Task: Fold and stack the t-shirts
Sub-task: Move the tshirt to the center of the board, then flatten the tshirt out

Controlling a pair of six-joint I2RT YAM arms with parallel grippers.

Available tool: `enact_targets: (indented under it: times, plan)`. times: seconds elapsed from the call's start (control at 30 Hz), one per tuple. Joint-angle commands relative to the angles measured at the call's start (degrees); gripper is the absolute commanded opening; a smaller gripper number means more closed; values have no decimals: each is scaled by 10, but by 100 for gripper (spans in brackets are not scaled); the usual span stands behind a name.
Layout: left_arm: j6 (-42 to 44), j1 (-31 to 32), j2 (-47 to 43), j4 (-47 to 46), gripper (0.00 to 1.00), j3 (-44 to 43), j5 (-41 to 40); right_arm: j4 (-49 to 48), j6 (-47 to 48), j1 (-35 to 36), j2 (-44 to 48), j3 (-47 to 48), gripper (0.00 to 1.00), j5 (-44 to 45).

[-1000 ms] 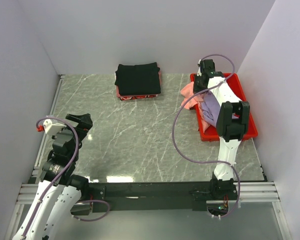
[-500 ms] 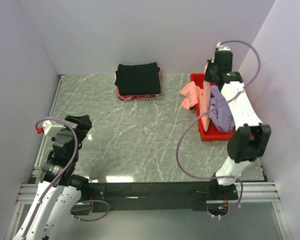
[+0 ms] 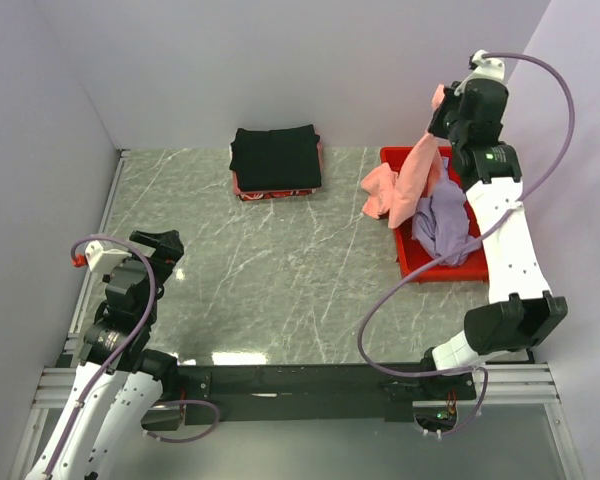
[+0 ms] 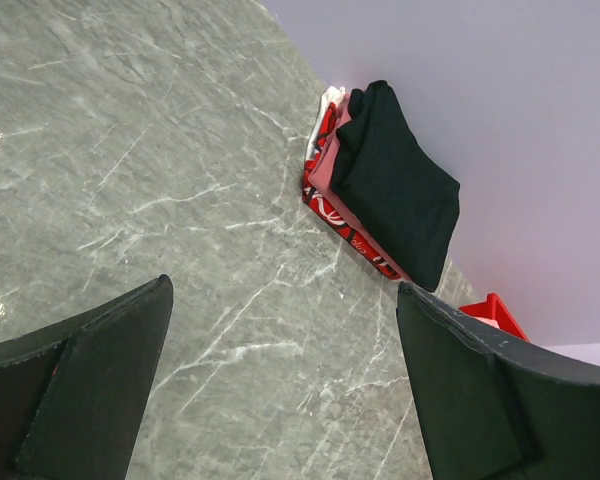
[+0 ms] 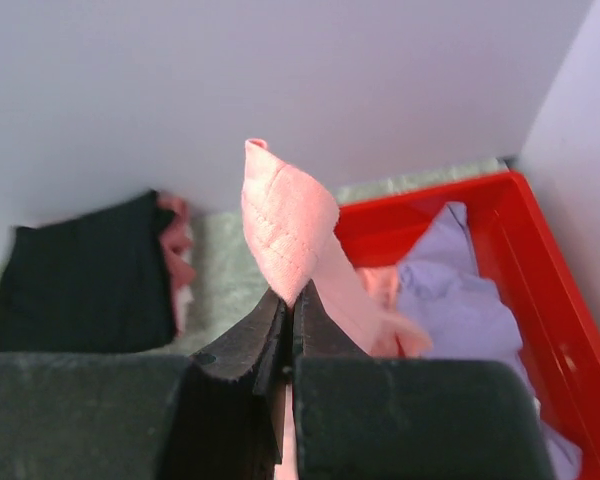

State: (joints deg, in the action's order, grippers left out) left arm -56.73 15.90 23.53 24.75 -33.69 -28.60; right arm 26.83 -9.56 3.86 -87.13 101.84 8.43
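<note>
Pinching the salmon-pink t-shirt (image 3: 416, 170) tight, right pincer (image 3: 444, 108) up near the wall (image 3: 280, 60) | cloth hangs below it over the red tray (image 3: 485, 266) edge | left pincer (image 4: 285, 290) wide, open tabletop (image 3: 280, 270) ahead | lavender t-shirt (image 3: 442, 220) below right pincer, part hidden

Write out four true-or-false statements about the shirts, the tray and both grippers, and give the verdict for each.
1. The right gripper is shut on the salmon-pink t-shirt and holds it up above the red tray. True.
2. The left gripper holds the black t-shirt. False: it is open and empty, well apart from that shirt.
3. The lavender t-shirt lies in the red tray. True.
4. The black t-shirt is crumpled inside the tray. False: it lies neatly folded at the far side of the table, on top of other folded cloth.
</note>
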Motion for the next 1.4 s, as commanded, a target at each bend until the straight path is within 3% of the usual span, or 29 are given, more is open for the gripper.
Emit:
enact_targets:
  times: [0.0,0.2,0.53,0.83,1.37]
  plan:
    - [-2,0,0,-8,99,-16,-10,-65,-15,-3,54,56,0,-45]
    - [-2,0,6,-5,99,-17,-8,-3,-48,4,47,174,0,-150]
    - [-18,0,22,14,99,-22,1,34,-5,175,55,268,0,-138]
    - [-32,0,58,24,100,-36,34,37,-27,306,2,368,0,-231]
    - [-48,0,61,104,99,-81,42,-119,-87,391,-44,376,0,-282]
